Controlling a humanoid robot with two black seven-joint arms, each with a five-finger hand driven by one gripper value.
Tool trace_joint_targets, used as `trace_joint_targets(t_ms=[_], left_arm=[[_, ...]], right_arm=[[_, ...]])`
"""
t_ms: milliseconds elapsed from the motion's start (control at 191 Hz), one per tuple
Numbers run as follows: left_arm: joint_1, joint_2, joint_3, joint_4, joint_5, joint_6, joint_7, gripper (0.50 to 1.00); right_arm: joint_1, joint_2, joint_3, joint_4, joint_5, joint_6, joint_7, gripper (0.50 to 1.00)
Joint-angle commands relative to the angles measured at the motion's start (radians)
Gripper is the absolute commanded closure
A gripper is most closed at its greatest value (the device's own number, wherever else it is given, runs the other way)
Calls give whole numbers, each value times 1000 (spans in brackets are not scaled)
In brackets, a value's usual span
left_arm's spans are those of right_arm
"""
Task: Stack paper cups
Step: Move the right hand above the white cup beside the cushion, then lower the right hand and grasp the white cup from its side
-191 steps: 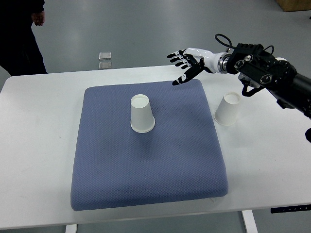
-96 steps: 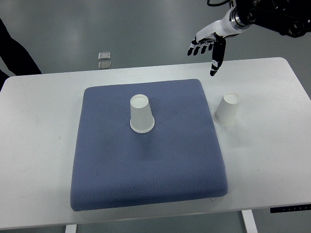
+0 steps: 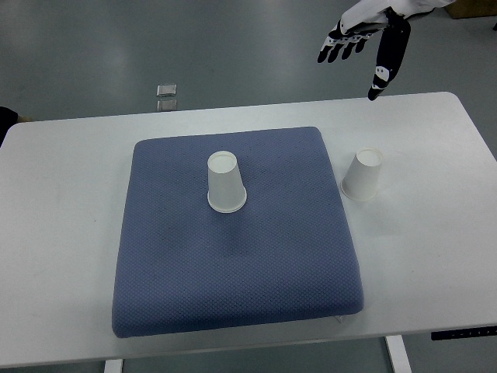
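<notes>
Two white paper cups stand upside down. One cup is on the blue-grey pad, near its upper middle. The other cup stands on the white table just right of the pad's edge. My right hand is at the top of the picture, high above the table's far edge, fingers spread and empty, well away from both cups. The left arm does not show.
Two small square objects lie on the grey floor beyond the table's far edge. A dark bit of a person shows at the left edge. The table's rounded far-right corner is near the hand.
My right hand has pulled up and back from the pad's far right corner toward the top right of the picture. The cups have not moved. The person at left has nearly left the view.
</notes>
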Motion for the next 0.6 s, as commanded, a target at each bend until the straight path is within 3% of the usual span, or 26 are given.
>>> trace_joint_targets(t_ms=[0, 173, 241, 324, 597], left_arm=[[-1, 0, -1, 1, 0, 0, 1, 500], [0, 0, -1, 6, 0, 0, 2, 500], [-1, 0, -2, 9, 0, 0, 2, 500], [-1, 0, -2, 10, 0, 0, 4, 500], [0, 0, -2, 12, 0, 2, 7, 500]], right_arm=[[-24, 6, 3, -16, 1, 0, 0, 576], [-167, 62, 9, -117, -28, -2, -30, 576], [-237, 95, 8, -174, -32, -65, -40, 576], [-311, 107, 8, -224, -36, -72, -42, 576], [-437, 150, 12, -270, -51, -126, -36, 576]])
